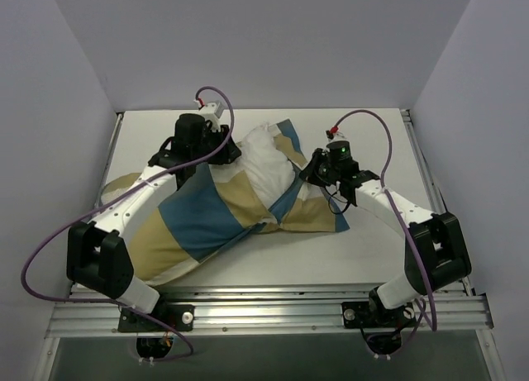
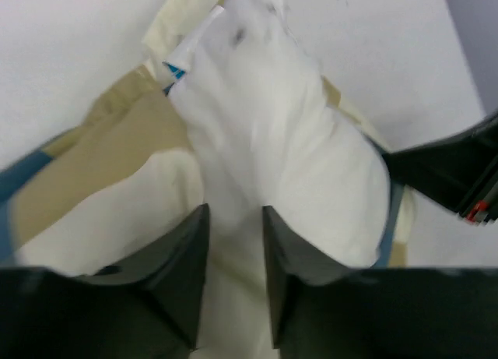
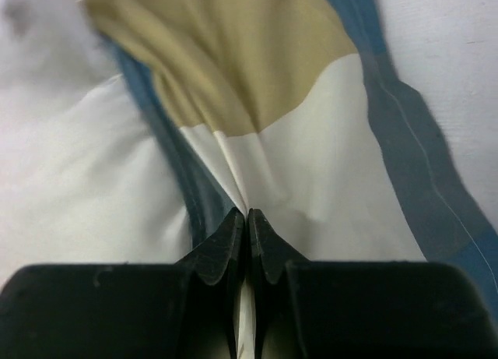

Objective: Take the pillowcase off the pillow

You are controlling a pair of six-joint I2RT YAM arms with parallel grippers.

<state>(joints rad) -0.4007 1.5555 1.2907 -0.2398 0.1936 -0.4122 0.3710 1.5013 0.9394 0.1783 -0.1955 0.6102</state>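
Observation:
The white pillow [image 1: 266, 159] lies across the middle of the table, its far end bare. The blue, tan and cream pillowcase [image 1: 207, 216] covers its near-left part and trails to the right. My left gripper [image 1: 221, 152] moves above the pillow's far-left side. In the left wrist view it [image 2: 235, 209] is open, its jaws a little apart with white pillow [image 2: 272, 117] showing between them and the tan pillowcase [image 2: 117, 149] to the left. My right gripper [image 1: 311, 171] is shut on a cream fold of the pillowcase [image 3: 311, 180]; creases run out from its tips [image 3: 247, 211].
White tabletop [image 1: 376, 145] shows behind and to the right of the bedding. Grey walls close in the back and both sides. An aluminium rail [image 1: 264, 315] runs along the near edge. The right arm's dark wrist [image 2: 459, 172] shows beside the pillow in the left wrist view.

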